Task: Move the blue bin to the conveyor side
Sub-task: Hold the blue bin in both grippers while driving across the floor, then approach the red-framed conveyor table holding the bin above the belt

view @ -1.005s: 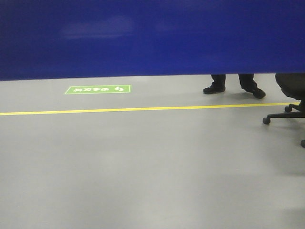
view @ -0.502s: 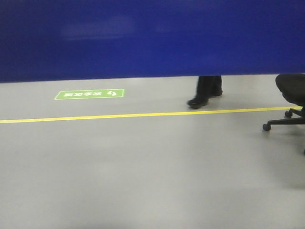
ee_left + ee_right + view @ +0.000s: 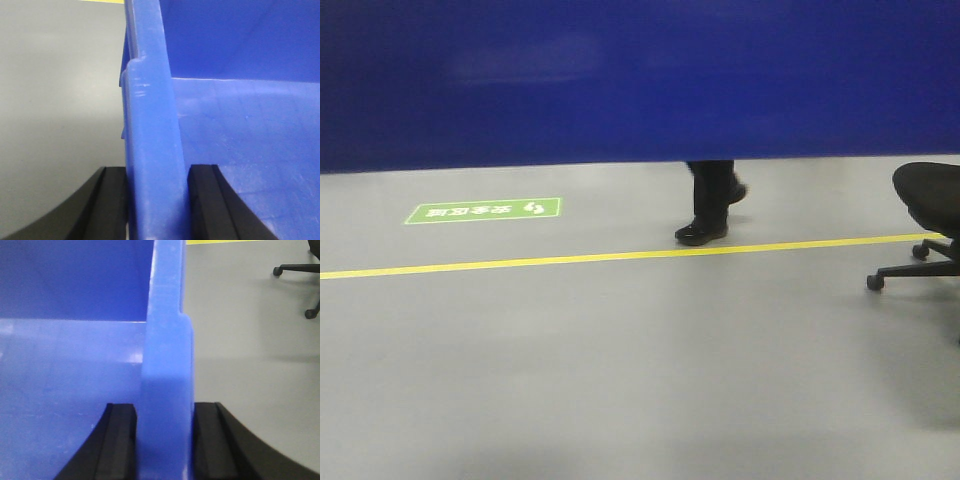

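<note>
Mid-carry: blue bin (image 3: 640,80) aloft over floor (image 3: 620,380), filling front view's 12 o'clock; left pincer (image 3: 157,200) & right pincer (image 3: 164,440) each pinching a side wall. Lift looks done; conveyor side not in view, set-down pending.

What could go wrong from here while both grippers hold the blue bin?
The blue bin blocks the upper part of the front view. A person's shoe and an office chair are close beyond it, so a collision seems possible. The left gripper and right gripper each pinch only a wall edge, so uneven arm motion might let the bin slip or twist.
</note>
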`<control>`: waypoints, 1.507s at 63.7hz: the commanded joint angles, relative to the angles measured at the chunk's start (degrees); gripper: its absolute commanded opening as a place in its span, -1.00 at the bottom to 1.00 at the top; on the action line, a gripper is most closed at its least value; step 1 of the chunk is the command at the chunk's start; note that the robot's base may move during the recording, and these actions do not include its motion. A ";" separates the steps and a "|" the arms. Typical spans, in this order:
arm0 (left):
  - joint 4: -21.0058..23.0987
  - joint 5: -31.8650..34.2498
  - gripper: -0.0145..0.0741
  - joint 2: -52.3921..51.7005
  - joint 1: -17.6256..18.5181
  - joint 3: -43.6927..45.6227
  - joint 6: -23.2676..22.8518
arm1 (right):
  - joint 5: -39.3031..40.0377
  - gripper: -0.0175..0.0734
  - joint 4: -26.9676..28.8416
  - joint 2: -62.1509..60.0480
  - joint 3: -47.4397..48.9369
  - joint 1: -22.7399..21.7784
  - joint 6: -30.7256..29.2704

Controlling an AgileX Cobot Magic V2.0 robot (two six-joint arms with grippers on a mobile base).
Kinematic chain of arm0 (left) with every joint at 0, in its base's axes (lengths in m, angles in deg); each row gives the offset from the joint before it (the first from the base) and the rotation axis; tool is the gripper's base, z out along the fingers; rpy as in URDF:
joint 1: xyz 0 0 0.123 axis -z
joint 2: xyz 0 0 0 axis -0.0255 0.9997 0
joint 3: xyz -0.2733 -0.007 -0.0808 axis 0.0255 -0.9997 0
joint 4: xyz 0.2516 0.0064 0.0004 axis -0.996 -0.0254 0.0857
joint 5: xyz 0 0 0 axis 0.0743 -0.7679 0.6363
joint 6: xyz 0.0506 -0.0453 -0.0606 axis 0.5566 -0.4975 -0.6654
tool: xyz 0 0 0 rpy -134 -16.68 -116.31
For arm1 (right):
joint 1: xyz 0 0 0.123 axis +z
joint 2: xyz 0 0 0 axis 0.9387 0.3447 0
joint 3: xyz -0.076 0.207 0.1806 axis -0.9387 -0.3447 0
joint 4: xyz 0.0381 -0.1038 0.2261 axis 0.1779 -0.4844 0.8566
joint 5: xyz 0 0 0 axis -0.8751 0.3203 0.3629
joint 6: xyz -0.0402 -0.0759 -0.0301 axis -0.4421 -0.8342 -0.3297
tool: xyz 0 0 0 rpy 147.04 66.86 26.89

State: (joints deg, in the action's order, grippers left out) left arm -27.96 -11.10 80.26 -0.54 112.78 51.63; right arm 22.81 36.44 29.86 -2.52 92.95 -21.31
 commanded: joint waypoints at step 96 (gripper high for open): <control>2.12 4.24 -0.70 -0.96 0.04 0.94 0.85 | 6.48 -0.79 -0.83 -1.07 0.77 0.05 -0.92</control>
State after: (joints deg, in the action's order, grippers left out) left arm -28.19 -11.10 80.26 -0.54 112.78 51.63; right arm 23.27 36.44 29.86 -2.52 92.95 -21.31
